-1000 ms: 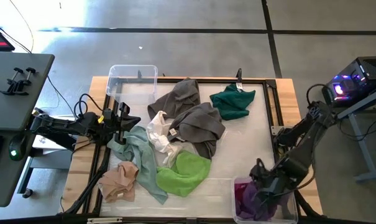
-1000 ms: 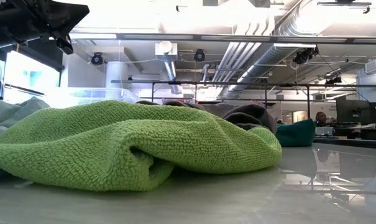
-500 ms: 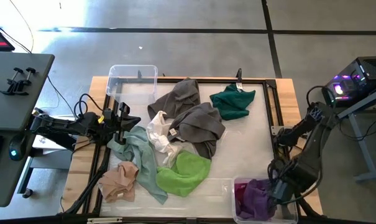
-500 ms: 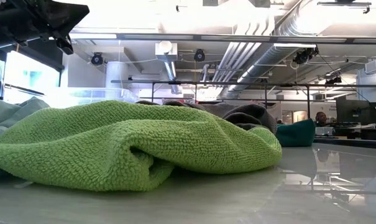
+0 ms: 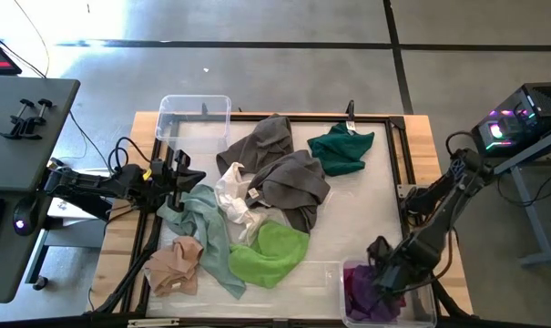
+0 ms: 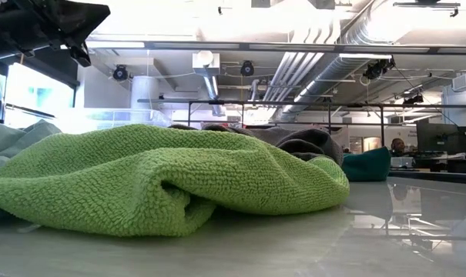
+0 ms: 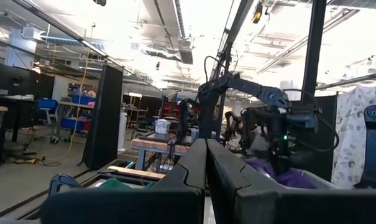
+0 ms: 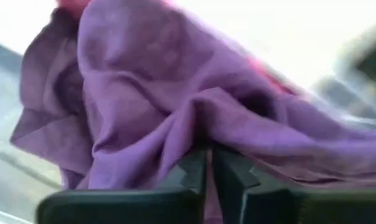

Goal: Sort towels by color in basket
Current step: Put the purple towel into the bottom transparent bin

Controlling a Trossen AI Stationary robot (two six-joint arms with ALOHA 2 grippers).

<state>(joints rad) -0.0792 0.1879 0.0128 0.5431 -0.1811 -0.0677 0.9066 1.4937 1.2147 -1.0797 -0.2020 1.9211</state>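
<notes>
Table [image 5: 384, 196]: pale work surface inside a dark frame, wooden edges showing on both sides.

Clear bin [image 5: 193, 117] at the far left corner of the surface; second clear bin [image 5: 426, 313] at the near right corner.

Towels, heap in the middle: two grey towels [image 5: 293, 182], one reaching toward the far bin, the other just beside it nearer the centre. Lime green towel [image 5: 268, 252] at the near edge of the heap, filling most of the low view [image 6: 163, 181]. Pale mint towel [image 5: 204, 228] stretched along the heap's left side. White towel [image 5: 232, 198] bunched between mint and grey. Dark teal towel [image 5: 341, 148] lies apart, toward the far right. Peach towel [image 5: 174, 264] at the near left, touching the mint one.

Purple towel [image 5: 362, 292] sits in the near right bin, magenta towel [image 5: 351, 274] showing at its edge.

Right gripper [image 8: 207, 165] is down in that bin, fingers pinched together on a fold of the purple towel.

Left gripper [image 7: 206, 163] hangs at the table's left edge, fingers pressed together, holding nothing.
</notes>
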